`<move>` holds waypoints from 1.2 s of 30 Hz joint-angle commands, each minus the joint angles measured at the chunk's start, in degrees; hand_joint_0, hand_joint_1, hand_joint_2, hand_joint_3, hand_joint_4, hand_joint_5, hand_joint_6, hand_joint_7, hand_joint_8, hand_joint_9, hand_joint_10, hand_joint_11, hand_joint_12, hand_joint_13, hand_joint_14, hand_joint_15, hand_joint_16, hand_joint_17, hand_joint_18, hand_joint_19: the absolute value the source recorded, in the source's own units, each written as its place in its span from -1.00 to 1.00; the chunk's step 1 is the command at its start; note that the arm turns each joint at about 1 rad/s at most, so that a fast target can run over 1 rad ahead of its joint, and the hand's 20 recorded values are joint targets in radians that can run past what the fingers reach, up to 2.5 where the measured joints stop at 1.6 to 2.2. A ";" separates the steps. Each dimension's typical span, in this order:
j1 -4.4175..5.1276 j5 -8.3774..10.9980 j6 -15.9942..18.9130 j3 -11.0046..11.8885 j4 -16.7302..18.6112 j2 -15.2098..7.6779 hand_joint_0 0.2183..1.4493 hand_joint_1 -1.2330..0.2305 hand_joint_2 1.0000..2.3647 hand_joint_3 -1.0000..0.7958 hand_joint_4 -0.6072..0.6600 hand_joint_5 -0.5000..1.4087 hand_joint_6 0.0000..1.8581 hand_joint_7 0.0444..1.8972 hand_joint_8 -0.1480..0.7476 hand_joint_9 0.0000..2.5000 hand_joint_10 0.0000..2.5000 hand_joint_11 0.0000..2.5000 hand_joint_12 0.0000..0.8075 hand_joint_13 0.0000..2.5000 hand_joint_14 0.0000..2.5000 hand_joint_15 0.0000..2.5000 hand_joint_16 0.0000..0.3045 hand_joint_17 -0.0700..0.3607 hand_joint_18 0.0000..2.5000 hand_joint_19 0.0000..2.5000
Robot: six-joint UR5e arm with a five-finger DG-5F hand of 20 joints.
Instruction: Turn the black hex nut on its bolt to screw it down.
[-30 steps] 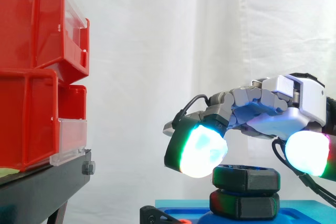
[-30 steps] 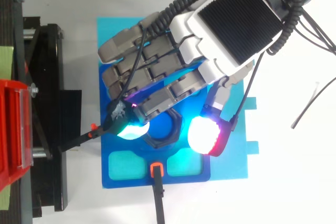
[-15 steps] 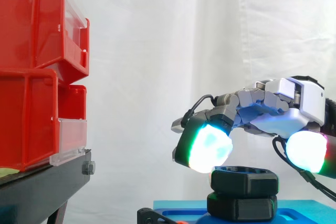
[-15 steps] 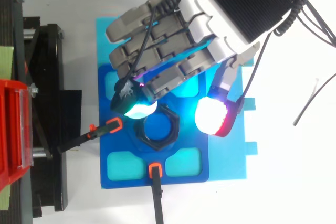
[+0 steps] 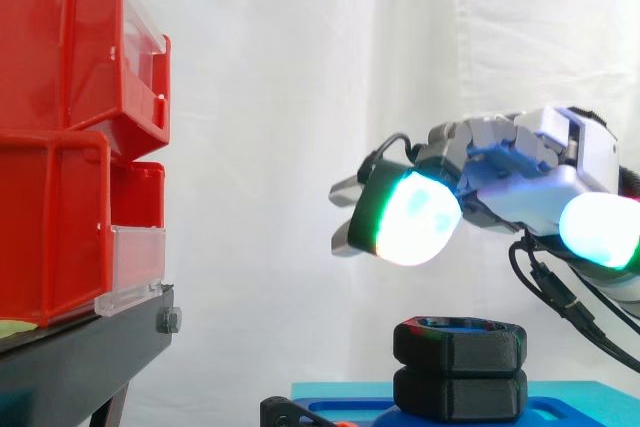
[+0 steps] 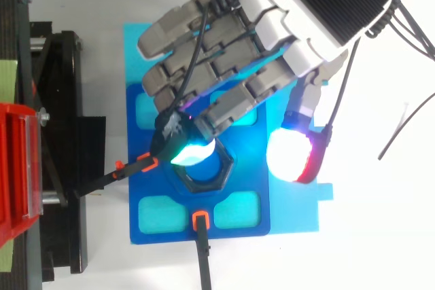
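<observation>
Black hex nut (image 5: 460, 344): sits on top of a stack of two black hex pieces at the middle of the blue plate. From above it shows as a six-sided ring (image 6: 204, 188) with an open centre lit blue.
Lower hex piece (image 5: 460, 394): directly under the nut, touching it, with its sides lined up and its base on the plate.
Blue plate (image 6: 279, 202): lies flat on the counter. Lighter cyan recesses sit around the nut, two of them near the plate's lower edge in the top view (image 6: 160, 214).
Orange-tipped rods: one (image 6: 144, 164) reaches in from the black stand to the plate just left of the nut. The other (image 6: 202, 220) comes up from the bottom edge of the top view, between the two lower recesses.
Hand (image 5: 520, 177): hangs above the nut, with clear space between them in the side view. From above (image 6: 272, 39) it comes in from the upper right and lies over the upper half of the plate.
Fingers (image 6: 192, 153): lie side by side, gently bent and holding nothing. The foremost pad glows cyan-white with a green rim (image 5: 410, 219) and, seen from above, overlaps the nut's upper left edge.
Thumb pad (image 6: 289, 157): stands well apart from the fingers, to the right of the nut, and glows white with a red edge.
Counter (image 6: 380, 236): white, and carries the plate.
Black stand (image 6: 58, 140): stands left of the plate.
Red bins (image 5: 60, 137): stacked on the stand, with clear fronts facing the hand.
White curtain (image 5: 300, 97): hangs behind everything.
</observation>
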 commanded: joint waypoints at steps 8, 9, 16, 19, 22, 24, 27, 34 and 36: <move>5.26 2.25 0.49 0.03 2.00 0.00 -0.53 0.12 -1.00 -0.44 0.31 -0.65 -0.35 -0.03 -0.04 -0.54 -0.99 -0.66 -0.29 -0.54 -0.99 -0.83 -0.67 -0.15 -0.58 -0.75; 5.35 2.78 0.22 -0.05 2.00 -0.09 -0.53 0.12 -1.00 -0.44 0.31 -0.65 -0.35 -0.03 -0.04 -0.54 -0.99 -0.66 -0.29 -0.54 -0.99 -0.83 -0.67 -0.15 -0.58 -0.74; 7.28 5.86 -4.17 -0.05 0.59 -0.52 -0.53 0.12 -1.00 -0.44 0.31 -0.64 -0.41 0.07 -0.04 -0.54 -0.99 -0.67 -0.28 -0.54 -0.99 -0.83 -0.67 -0.15 -0.58 -0.75; 7.37 6.03 -5.14 -0.05 0.59 -1.14 -0.53 0.12 -1.00 -0.44 0.31 -0.63 -0.46 0.15 -0.04 -0.55 -0.99 -0.68 -0.28 -0.54 -0.99 -0.83 -0.67 -0.15 -0.59 -0.75; 7.20 6.03 -4.70 0.21 1.21 -2.02 -0.53 0.12 -1.00 -0.44 0.30 -0.63 -0.46 0.09 -0.05 -0.55 -0.99 -0.70 -0.27 -0.55 -0.99 -0.82 -0.67 -0.15 -0.59 -0.75; 7.02 6.03 -4.61 0.30 1.82 -2.90 -0.53 0.12 -1.00 -0.44 0.30 -0.63 -0.46 0.06 -0.06 -0.56 -0.99 -0.71 -0.27 -0.55 -0.99 -0.82 -0.67 -0.15 -0.60 -0.75; 6.49 5.68 -3.64 0.30 4.02 -3.78 -0.54 0.13 -1.00 -0.44 0.29 -0.63 -0.46 -0.03 -0.07 -0.57 -0.99 -0.76 -0.25 -0.55 -0.99 -0.81 -0.67 -0.15 -0.62 -0.76; 5.53 4.63 -3.73 0.30 4.11 -3.86 -0.54 0.14 -1.00 -0.44 0.24 -0.63 -0.46 -0.18 -0.12 -0.62 -1.00 -0.86 -0.24 -0.58 -0.99 -0.84 -0.67 -0.15 -0.64 -0.76; 5.35 4.54 -4.70 0.21 3.93 -4.22 -0.54 0.14 -1.00 -0.44 0.23 -0.63 -0.46 -0.18 -0.12 -0.62 -1.00 -0.86 -0.24 -0.58 -0.99 -0.84 -0.67 -0.15 -0.64 -0.76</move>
